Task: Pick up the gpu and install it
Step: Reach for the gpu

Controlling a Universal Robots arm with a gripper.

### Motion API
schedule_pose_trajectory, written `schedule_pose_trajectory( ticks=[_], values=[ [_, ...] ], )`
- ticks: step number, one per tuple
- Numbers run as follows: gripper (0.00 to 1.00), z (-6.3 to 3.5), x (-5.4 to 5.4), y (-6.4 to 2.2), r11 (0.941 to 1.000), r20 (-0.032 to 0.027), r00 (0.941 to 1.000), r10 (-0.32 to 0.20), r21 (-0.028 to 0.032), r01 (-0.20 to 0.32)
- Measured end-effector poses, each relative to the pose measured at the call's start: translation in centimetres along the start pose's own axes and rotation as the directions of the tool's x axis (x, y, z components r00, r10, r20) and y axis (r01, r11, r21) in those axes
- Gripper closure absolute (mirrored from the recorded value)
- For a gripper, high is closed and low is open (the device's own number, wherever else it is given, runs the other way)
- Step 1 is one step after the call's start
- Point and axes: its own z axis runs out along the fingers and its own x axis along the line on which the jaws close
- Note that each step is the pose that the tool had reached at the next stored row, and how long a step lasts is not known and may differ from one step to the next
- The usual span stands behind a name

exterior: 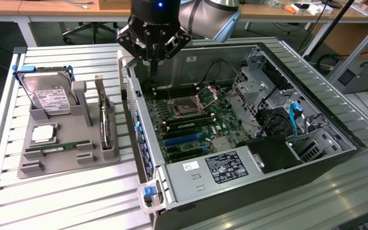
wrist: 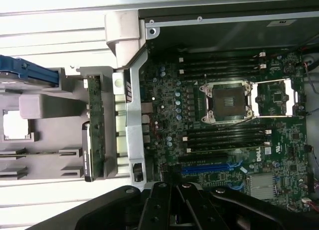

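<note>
The gpu (exterior: 105, 122) stands on edge in a slot of the grey holder (exterior: 69, 165), on the exterior view's left of the open computer case; its green board edge (wrist: 94, 115) also appears in the wrist view. My gripper (exterior: 153, 58) hangs above the case's rear wall, over the motherboard's far corner, up and to the exterior view's right of the gpu. Its black fingers (wrist: 164, 205) are shut together with nothing between them. The blue expansion slots (exterior: 182, 140) on the motherboard (exterior: 193, 115) lie bare.
The holder also carries a silver hard drive (exterior: 48, 96) in a blue frame, a small square chip (exterior: 43, 134) and a narrow green RAM stick (exterior: 59, 147). Inside the case sit an open CPU socket (wrist: 227, 101), a power supply (exterior: 221, 167) and drive cages (exterior: 267, 91).
</note>
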Motion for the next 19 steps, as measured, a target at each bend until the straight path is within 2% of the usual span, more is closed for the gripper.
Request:
schedule_pose_trajectory(
  ticks=[19],
  values=[
    [0.89, -0.04, 1.9, -0.14, 1.0, 0.0001, 1.0, 0.0, 0.0, 0.0]
  ],
)
